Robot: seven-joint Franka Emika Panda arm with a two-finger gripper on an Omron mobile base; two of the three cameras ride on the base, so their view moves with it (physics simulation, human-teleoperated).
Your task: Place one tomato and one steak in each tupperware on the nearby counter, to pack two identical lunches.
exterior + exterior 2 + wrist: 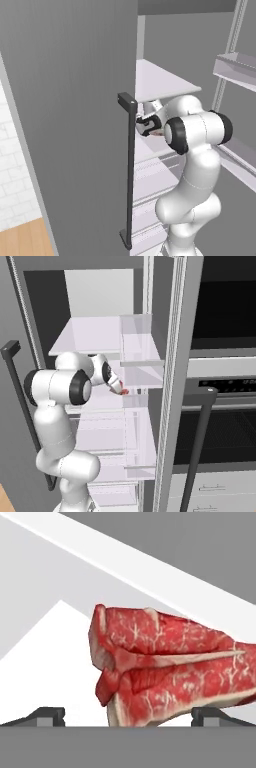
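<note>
Hand view puts the steak (170, 667) on the white fridge shelf (45, 672) right ahead, lying between my fingertips (47, 714), so with my gripper (130, 716) wide open and empty I should ease forward until both straddle the slab before squeezing.

The steak (165, 667) runs off the hand view's right edge, so its far end perhaps reaches further.
</note>
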